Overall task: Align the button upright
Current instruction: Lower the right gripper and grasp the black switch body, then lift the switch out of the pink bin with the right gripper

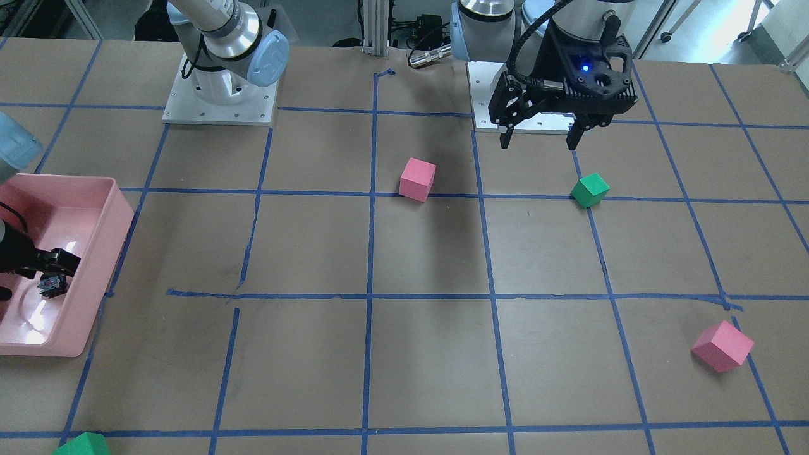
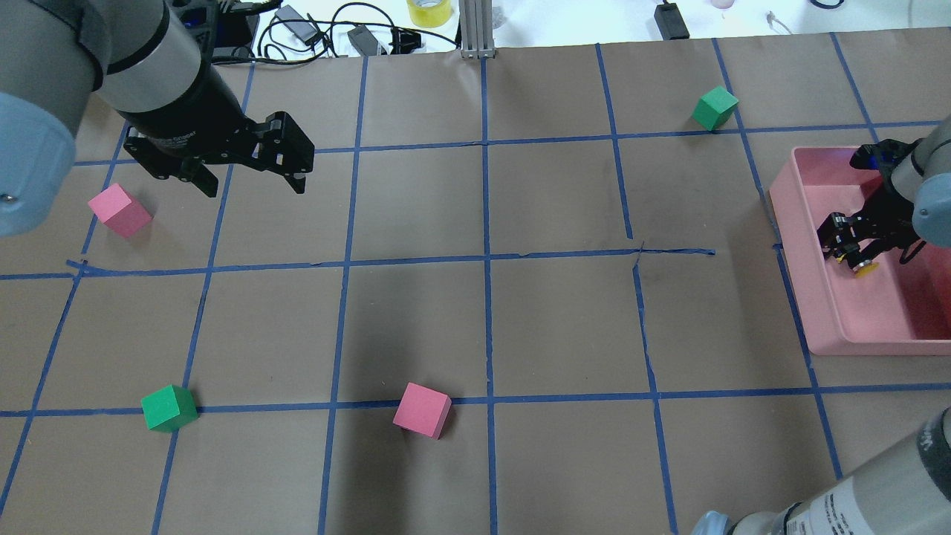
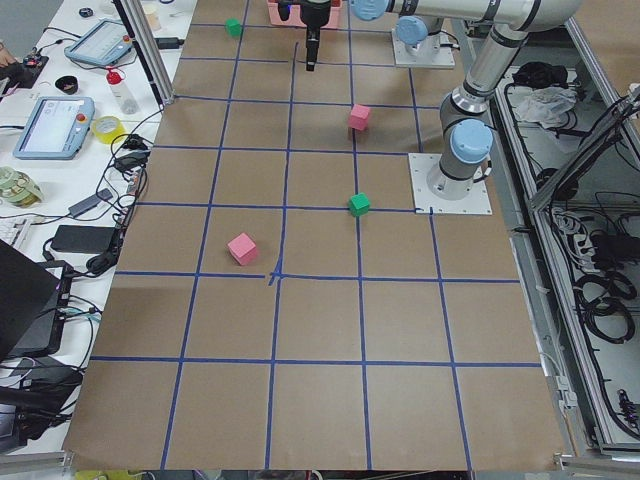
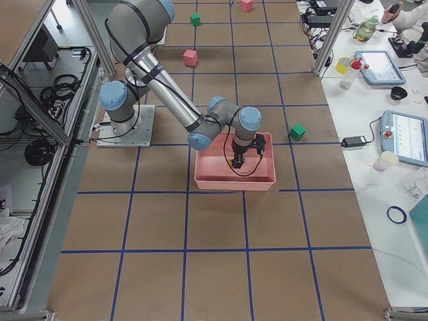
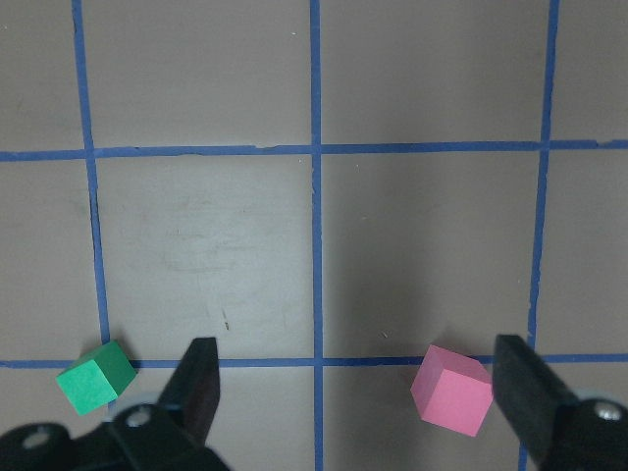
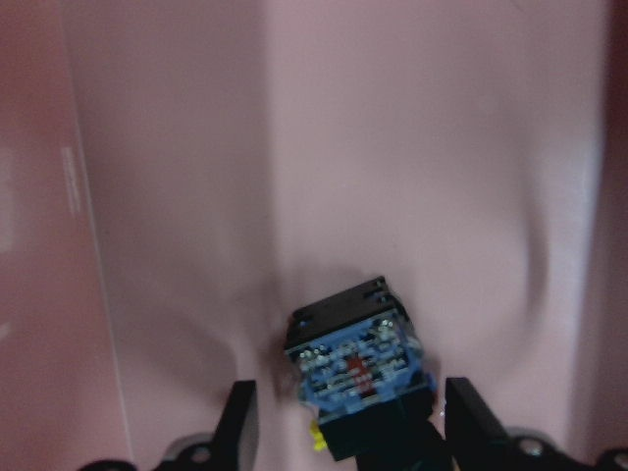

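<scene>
Broadly, the brown papered table [image 2: 520, 334], gridded in blue tape, carries everything. The left gripper [image 2: 252, 186] hangs above the table's near left part, its fingers spread wide and holding nothing. On the robot's right stands the pink bin [image 2: 877, 346], and the right gripper [image 2: 851, 249] reaches down inside it.

Four foam cubes lie scattered on the paper, all outside the bin. The left pink cube [image 2: 119, 210] is well beyond the left gripper, and the near green cube [image 2: 169, 408] and the centre pink cube [image 2: 422, 410] sit closer to the robot. The far green cube [image 2: 715, 108] sits beyond the bin's far left corner.

The button [image 6: 358, 368] lies on the bin floor, walled in on all sides. Its terminal end faces the wrist camera, and a sliver of yellow cap shows at its lower left. The right gripper's fingers [image 6: 240, 412] straddle it unclenched, with a narrow gap on each side.
</scene>
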Motion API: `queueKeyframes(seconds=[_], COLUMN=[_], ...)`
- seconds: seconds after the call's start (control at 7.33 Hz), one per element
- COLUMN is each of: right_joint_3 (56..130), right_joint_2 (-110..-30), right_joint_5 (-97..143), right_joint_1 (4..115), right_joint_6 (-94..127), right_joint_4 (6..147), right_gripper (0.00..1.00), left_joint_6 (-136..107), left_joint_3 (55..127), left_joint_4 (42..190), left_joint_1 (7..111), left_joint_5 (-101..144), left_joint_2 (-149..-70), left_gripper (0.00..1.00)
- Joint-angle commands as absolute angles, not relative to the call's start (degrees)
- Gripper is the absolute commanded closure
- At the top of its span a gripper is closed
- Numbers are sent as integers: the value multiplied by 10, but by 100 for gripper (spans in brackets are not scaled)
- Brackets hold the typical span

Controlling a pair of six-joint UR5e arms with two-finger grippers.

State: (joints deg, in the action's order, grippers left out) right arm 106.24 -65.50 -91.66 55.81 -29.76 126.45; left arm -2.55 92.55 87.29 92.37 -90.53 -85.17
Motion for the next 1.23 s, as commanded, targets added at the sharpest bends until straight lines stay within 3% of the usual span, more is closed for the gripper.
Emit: queueKeyframes(seconds=[0.0,0.41,0.82,1.09], right_joint_3=[1045,1005,905,894], right_joint_2=[-658,-716,-752,-752], right_joint_5=[-918,-936,-944,-940], right_joint_1=[558,558,566,644], right_joint_6=[-284,-284,-284,-223], right_joint_4=[1260,1183,1040,1027], right_gripper=[100,100,100,100], left_joint_6=[-25,-25,-25,-25], left_joint_3=[925,925,925,925], left_joint_4=[873,873,873,873], left_joint_1=[924,924,924,924], left_joint_5=[-905,-905,-905,-905], left_joint_2=[-852,-852,-852,-852], left_gripper=[0,0,0,0])
